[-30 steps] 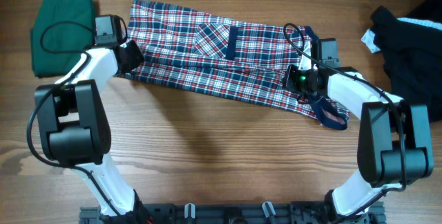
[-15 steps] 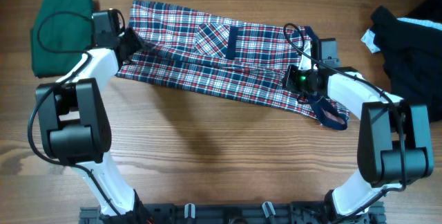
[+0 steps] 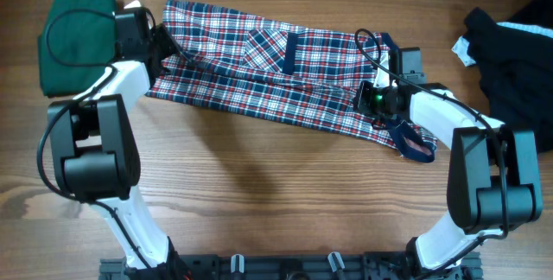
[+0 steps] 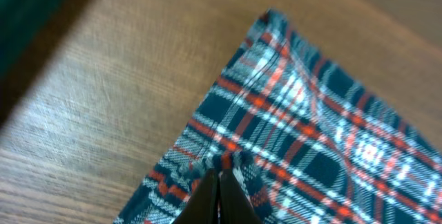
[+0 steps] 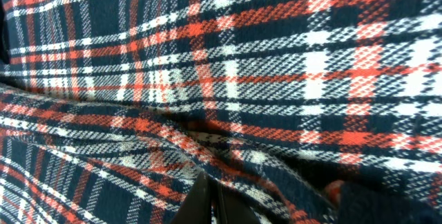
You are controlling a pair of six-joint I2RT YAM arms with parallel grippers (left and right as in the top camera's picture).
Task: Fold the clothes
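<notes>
The plaid dress [image 3: 276,77] lies spread on the wooden table [image 3: 259,185], left gripper [image 3: 166,45] pinched shut on its left corner, right gripper [image 3: 374,100] on its right end (both nipping cloth), evidently to tension it for folding.

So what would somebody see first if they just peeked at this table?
The long red, white and navy plaid dress stretched across the middle of the wooden table. The left fingers are pinched shut on its left corner and the right fingers on its right end. A folded dark-green cloth lies at the far left, a black garment at far right.
</notes>
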